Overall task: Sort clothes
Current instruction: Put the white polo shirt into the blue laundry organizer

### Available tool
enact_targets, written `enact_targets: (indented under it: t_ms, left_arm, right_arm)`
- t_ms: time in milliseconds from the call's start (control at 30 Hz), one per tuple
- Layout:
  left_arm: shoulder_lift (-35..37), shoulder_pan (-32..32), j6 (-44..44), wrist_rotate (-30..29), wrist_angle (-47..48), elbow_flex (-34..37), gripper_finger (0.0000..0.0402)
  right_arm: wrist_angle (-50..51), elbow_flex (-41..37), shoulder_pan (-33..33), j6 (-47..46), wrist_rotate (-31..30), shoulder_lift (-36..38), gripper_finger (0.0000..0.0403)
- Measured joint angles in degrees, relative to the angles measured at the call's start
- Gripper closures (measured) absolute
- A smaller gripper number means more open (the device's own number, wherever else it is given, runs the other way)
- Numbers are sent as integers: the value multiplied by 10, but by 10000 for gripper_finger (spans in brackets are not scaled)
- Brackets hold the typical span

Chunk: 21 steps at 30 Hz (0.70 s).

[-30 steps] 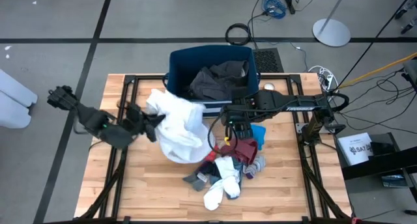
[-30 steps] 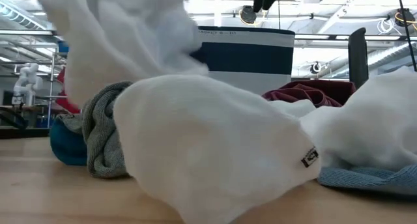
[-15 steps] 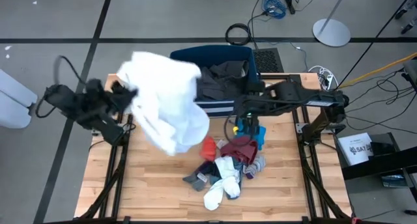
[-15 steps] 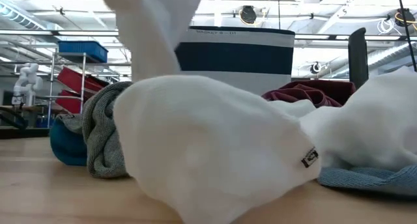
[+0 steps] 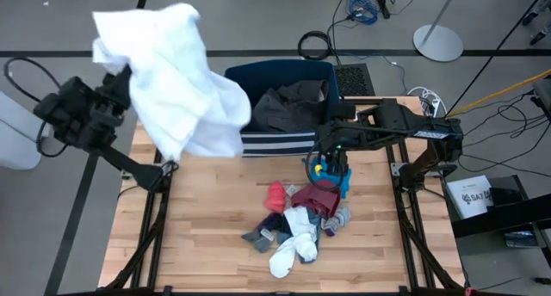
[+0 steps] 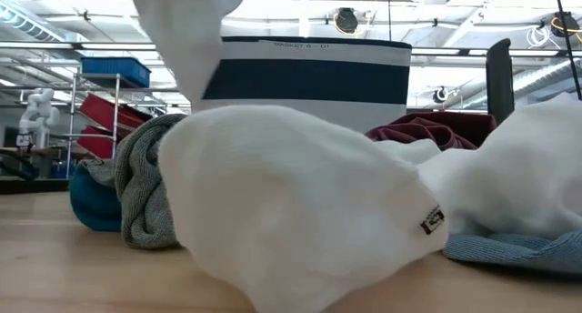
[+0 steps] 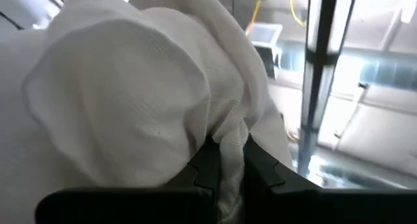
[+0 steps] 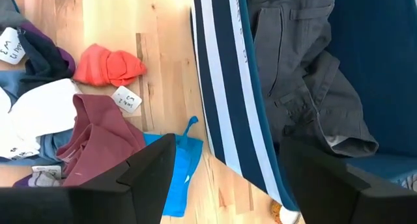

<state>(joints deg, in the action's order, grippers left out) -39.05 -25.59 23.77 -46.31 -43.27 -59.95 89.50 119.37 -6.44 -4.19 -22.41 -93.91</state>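
My left gripper (image 5: 120,77) is raised beyond the table's left edge, tipped upward and shut on a large white garment (image 5: 176,81). The garment billows between it and the navy striped bin (image 5: 284,145); its lower part shows in the low view (image 6: 186,31). A dark grey garment (image 5: 293,102) lies in the bin. My right gripper (image 5: 331,163) hangs open over a bright blue piece (image 5: 342,180), touching nothing. The other clothes lie piled on the table: red-orange (image 5: 275,195), maroon (image 5: 314,197), white socks (image 5: 293,240) and grey socks (image 5: 258,238). My left gripper pinches a bunched fold of the white garment (image 7: 231,149) between its two fingers (image 7: 203,164). The fingers slant upward. The garment is lifted clear of the table, and its loose bulk (image 7: 124,87) spreads above and around the gripper.
The bin stands at the table's far edge, its striped wall (image 8: 225,87) close under my right gripper (image 8: 228,142). Bare wood (image 5: 198,227) lies left of the pile. In the low view a white sock (image 6: 291,213) fills the foreground. Cables and a lamp base lie on the floor beyond.
My left gripper has swung up and toward the table's left edge, tipping from roughly sideways to pointing up. It has carried the white garment off the pile and clear of the table, uncovering the red-orange piece. My right gripper has risen a little, toward the right.
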Motion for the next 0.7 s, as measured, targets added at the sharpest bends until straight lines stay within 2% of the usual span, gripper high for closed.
enact_targets:
  t_ms: [233, 367, 533, 700]
  left_arm:
    - [-91, 65, 21, 83, 25, -98, 367]
    - [-160, 112, 37, 100, 75, -187, 367]
    - [-252, 196, -38, 90, 264, -343, 367]
    - [-351, 303, -141, 137, 443, -513, 367]
  right_arm:
    - [-20, 0, 2, 12, 0, 0, 140]
    - [-28, 0, 2, 12, 0, 0, 140]
    - [-27, 0, 2, 5, 0, 0, 140]
    - [-12, 0, 2, -10, 0, 0, 140]
